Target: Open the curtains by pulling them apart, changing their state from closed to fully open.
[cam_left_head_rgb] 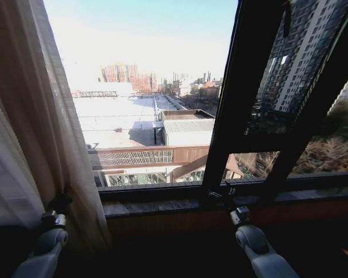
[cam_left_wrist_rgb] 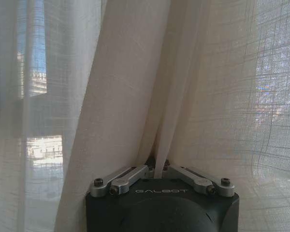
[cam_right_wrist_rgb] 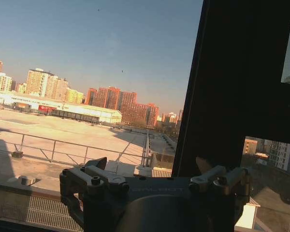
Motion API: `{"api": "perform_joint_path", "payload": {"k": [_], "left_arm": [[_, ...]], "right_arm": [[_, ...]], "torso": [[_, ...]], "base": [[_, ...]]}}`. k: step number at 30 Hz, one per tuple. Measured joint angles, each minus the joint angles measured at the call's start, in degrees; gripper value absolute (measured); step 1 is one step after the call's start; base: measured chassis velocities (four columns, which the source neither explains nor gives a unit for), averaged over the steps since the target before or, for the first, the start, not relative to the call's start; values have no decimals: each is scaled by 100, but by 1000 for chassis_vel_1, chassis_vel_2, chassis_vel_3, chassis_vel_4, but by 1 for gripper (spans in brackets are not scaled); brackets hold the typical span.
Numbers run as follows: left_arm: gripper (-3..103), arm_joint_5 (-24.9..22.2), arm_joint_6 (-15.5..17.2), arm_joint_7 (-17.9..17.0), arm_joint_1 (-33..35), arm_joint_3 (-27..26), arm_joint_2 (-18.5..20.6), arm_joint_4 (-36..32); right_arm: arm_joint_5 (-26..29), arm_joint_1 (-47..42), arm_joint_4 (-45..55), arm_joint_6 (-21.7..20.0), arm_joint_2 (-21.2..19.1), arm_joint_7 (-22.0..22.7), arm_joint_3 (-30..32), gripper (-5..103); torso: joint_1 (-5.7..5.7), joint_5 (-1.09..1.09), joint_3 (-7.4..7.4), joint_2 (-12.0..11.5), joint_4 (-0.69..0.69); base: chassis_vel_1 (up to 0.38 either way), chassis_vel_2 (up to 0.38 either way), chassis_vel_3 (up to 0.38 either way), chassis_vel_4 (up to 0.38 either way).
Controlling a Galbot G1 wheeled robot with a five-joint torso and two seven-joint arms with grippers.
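1. The head view looks forward and slightly down from above both arms at the window (cam_left_head_rgb: pixel 156 98); the sill (cam_left_head_rgb: pixel 162 205) runs across low in the picture; the curtains (cam_left_head_rgb: pixel 40 133) hang along its left side.
2. The left wrist view sits right behind the left pincer (cam_left_wrist_rgb: pixel 157 169), very near the curtains (cam_left_wrist_rgb: pixel 125 96), facing into the folds.
3. The right wrist view looks out over the right pincer (cam_right_wrist_rgb: pixel 154 179) through the glass, close to the dark window frame (cam_right_wrist_rgb: pixel 232 87); it shares the rooftops and that frame with the head view.
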Motion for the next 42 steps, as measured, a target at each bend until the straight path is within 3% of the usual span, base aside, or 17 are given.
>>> {"api": "perform_joint_path", "payload": {"k": [5, 11, 28, 32, 35, 39, 41, 42], "left_arm": [[0, -84, -41, -324, -206, -319, 434, 750], [0, -193, -92, -419, -282, -532, 798, 1269], [0, -138, -66, -597, -87, -606, 656, 1033], [16, -21, -1, -696, 13, -655, 575, 880], [22, 129, 80, -789, 152, -727, 443, 629], [43, 678, 146, -872, 548, -888, 80, -38], [43, 738, 151, -875, 658, -910, -4, -219], [49, 753, 171, -874, 778, -919, -86, -427]], "right_arm": [[0, 0, 0, 0, 0, 0, 0, 100], [0, 0, 1, 0, 0, 0, 0, 100], [0, 0, 1, 0, 0, 0, 0, 100], [0, 0, 1, 0, 0, 0, 0, 100], [0, 0, 1, 0, 0, 0, 0, 100], [0, 0, 1, 0, 0, 0, 0, 100], [0, 0, 1, 0, 0, 0, 1, 100], [0, 0, 1, 0, 0, 0, 0, 100]], "torso": [[0, 2, 0, 0, -3], [0, 2, -1, 0, 2], [0, 4, 0, 0, -2], [0, 5, -1, 0, -2], [-1, 4, 0, 0, -2], [0, 5, -1, 0, -3], [0, 4, 0, 0, -3], [-1, 4, 0, 0, -2]], "base": [[0, 0, 0, 0], [0, 0, 0, 0], [0, 0, 0, 0], [0, 0, 0, 0], [0, 0, 0, 0], [0, 0, 0, 0], [0, 0, 0, 0], [0, 0, 0, 0]]}}
